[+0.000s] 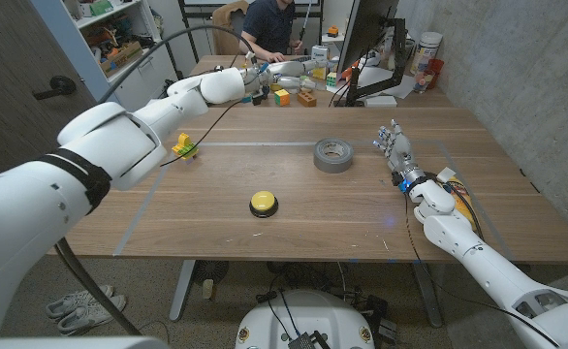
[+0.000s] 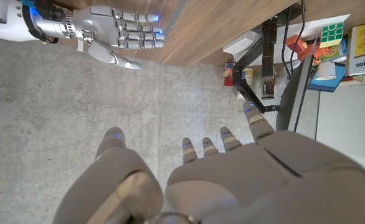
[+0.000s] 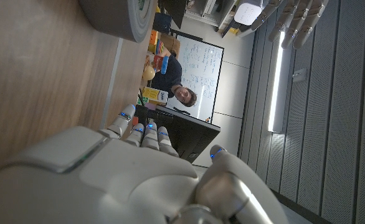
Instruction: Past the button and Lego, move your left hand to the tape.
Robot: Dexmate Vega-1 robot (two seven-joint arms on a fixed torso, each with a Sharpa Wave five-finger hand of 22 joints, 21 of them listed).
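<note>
We see the wooden table with our left arm stretched far across it, its left hand raised near the far edge; its fingers are spread and hold nothing. Our right hand stands at the table's right side, fingers apart and empty. The grey tape roll lies just beside that right hand, toward the middle. The yellow button sits nearer us, well apart from the tape. The yellow-green Lego lies under the left arm.
</note>
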